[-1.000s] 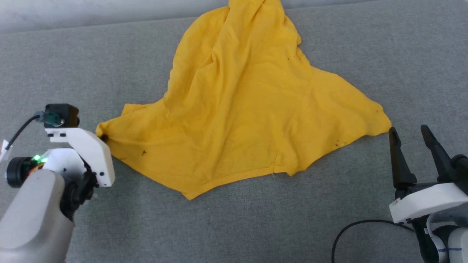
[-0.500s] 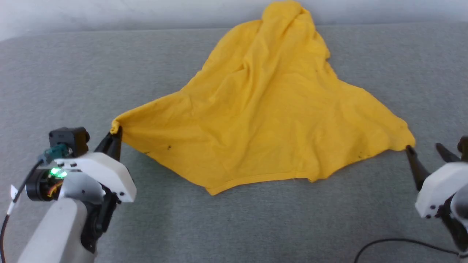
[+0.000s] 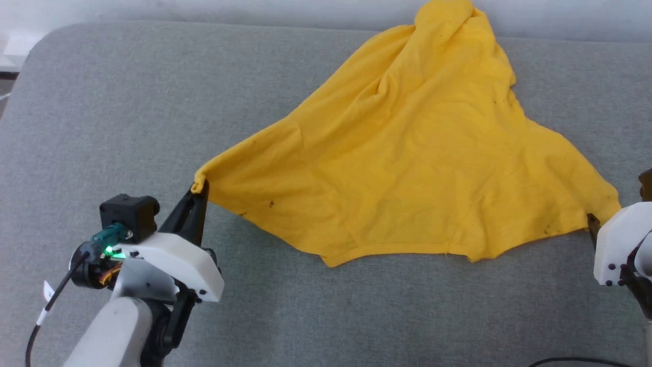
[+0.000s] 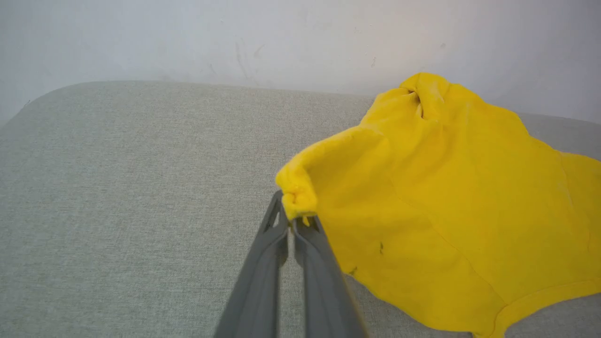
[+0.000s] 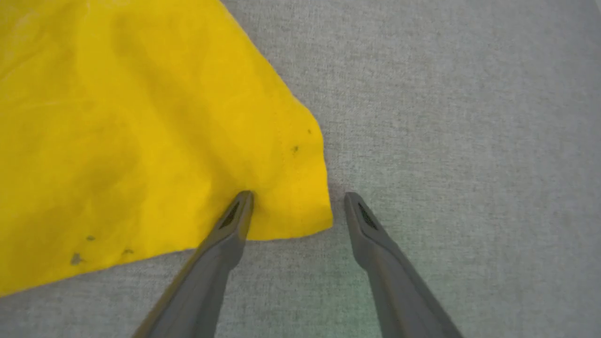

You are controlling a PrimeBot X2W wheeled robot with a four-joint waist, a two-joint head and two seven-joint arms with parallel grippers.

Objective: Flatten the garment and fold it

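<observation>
Clamping the garment (image 3: 407, 168) corner at frame left, my left gripper (image 3: 198, 189) is tight; right gripper (image 5: 296, 202) straddles the lower-right corner, fingers apart; I should advance, then close.

A tabletop (image 3: 127, 102) covered in grey woven cloth carries everything. Its far left corner is rounded, and its far edge runs along a pale wall (image 4: 188, 37). The garment (image 3: 417, 168), plain mustard yellow with a few small dark specks, lies spread on it in a rough triangle, hem toward the near side. Its far end is bunched into a peak before the wall, and its left corner is raised off the cloth.
</observation>
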